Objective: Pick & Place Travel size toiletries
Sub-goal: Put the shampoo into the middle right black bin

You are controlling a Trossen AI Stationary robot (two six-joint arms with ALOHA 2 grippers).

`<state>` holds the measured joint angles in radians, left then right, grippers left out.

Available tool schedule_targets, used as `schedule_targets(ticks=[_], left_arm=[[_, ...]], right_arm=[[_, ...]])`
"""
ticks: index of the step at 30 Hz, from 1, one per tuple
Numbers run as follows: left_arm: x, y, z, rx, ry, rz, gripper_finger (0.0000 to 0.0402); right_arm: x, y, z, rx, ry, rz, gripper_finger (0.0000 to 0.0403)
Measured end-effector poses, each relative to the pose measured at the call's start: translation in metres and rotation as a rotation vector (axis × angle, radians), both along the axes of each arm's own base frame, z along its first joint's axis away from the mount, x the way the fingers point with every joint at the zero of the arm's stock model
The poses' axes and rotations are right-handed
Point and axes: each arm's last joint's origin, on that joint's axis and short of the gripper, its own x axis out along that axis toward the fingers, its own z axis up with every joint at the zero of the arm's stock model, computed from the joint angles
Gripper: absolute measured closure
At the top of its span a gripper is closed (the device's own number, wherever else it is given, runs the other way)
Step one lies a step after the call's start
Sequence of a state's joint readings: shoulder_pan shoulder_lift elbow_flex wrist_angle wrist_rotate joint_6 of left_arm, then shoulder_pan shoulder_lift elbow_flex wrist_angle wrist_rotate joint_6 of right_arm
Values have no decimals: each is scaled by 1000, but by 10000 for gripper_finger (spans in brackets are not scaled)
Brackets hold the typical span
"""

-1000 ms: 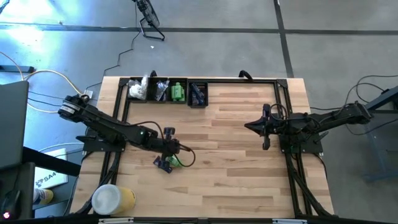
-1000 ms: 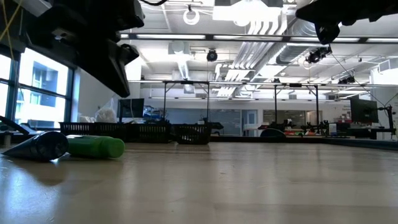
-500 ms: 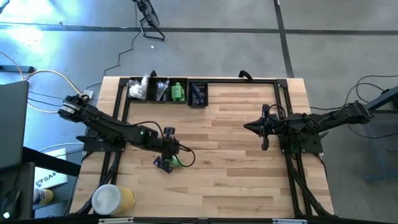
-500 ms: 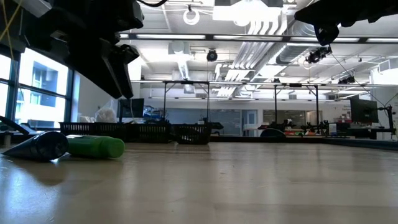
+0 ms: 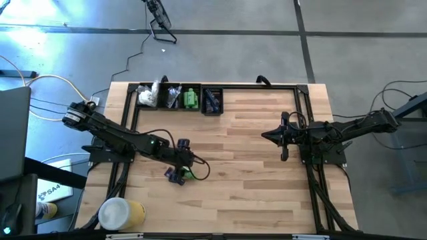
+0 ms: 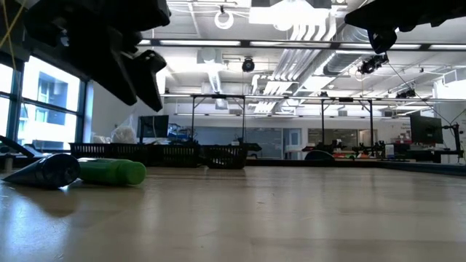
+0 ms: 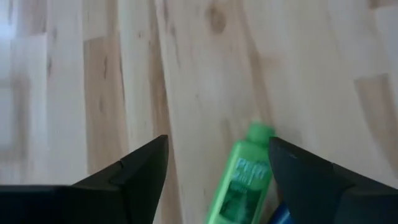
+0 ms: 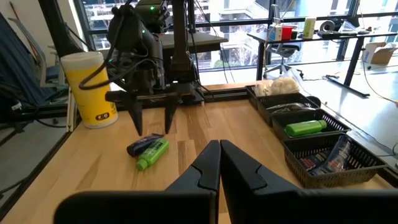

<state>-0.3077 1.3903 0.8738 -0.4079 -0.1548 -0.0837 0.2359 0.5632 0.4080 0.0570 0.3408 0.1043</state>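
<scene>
A green bottle (image 5: 187, 174) lies on its side on the wooden table, with a dark sachet (image 5: 175, 175) right beside it. The low view shows the bottle (image 6: 113, 172) and the sachet (image 6: 47, 171) resting flat on the table. My left gripper (image 5: 189, 162) hangs open a little above them and touches nothing. In its wrist view the bottle (image 7: 241, 180) lies just inside one of the spread fingers. My right gripper (image 5: 263, 136) waits shut over the table's right half, held level.
A row of black baskets (image 5: 179, 99) at the far left edge holds white packets, a green bottle and dark sachets. A large white-and-yellow cylinder (image 5: 120, 214) stands at the near left corner. The middle of the table (image 5: 240, 180) is bare wood.
My left gripper has opened, its fingers spreading apart above the green bottle while the arm kept its place. The bottle and the sachet have lain still on the table.
</scene>
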Motion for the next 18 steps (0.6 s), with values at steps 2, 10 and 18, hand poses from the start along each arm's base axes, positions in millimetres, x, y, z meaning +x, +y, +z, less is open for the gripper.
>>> schedule_targets(ticks=[2,10,18], left_arm=[[3,-1,1,-20,-21,-10,133],[15,-7,-22,-61,42,-19,154],[30,-13,-33,-85,69,-42,173]], right_arm=[[0,0,0,-1,0,0,399],[0,0,0,-3,1,3,399],[0,0,-1,-4,6,4,399]])
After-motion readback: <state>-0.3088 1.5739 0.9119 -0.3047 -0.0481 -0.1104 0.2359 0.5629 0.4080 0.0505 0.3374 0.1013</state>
